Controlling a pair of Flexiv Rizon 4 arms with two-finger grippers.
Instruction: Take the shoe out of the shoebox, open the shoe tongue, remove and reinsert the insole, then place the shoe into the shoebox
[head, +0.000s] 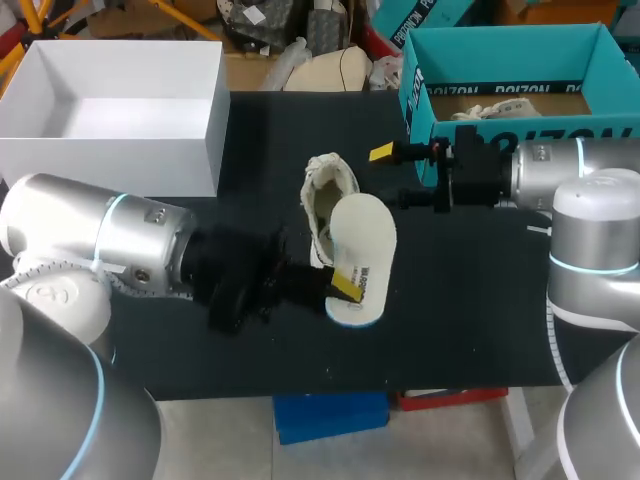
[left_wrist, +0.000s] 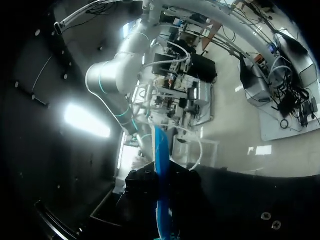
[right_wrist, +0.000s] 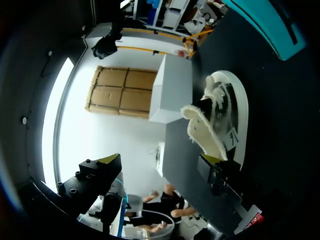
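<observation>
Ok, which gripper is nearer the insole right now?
Left. The left gripper holds the insole at one end; the right gripper hangs open beside its other end, apart.

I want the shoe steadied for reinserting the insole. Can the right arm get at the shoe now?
Probably yes: the right pincer stands open just beside the shoe with nothing between; the insole in the left pincer overlaps only its near end.
</observation>
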